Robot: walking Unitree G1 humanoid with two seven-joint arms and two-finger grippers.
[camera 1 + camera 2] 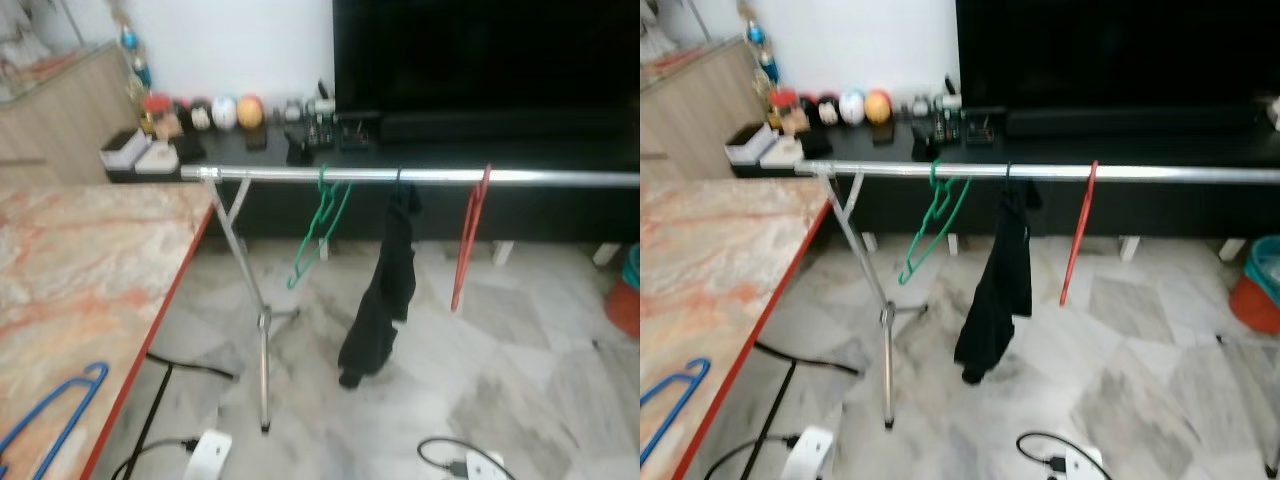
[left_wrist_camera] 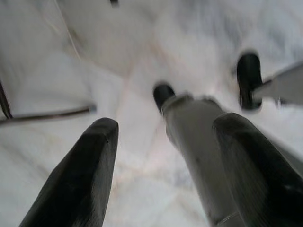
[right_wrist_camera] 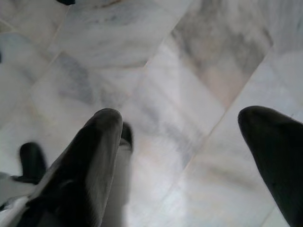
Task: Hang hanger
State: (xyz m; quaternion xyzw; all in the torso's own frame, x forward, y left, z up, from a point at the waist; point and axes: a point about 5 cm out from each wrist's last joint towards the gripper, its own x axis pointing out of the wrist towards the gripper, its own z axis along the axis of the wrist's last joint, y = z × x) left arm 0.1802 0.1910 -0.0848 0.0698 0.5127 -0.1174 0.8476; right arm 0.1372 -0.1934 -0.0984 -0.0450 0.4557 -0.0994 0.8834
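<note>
I see the blue hanger (image 1: pixel 50 410) lying on the marble table (image 1: pixel 80 270), near its red edge. Beyond that edge stands the clothes rail (image 1: pixel 420 177), with open floor beneath. Left gripper (image 2: pixel 163 135) and right gripper (image 3: pixel 189 127) hang spread, holding nothing.

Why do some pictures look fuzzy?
Left eye view: softly blurred, the rail and green hanger have smeared edges. Right eye view: the same soft blur. Left wrist view: floor streaky, left gripper fingers soft. Right wrist view: tiles hazy, right gripper fingers unsharp.
</note>
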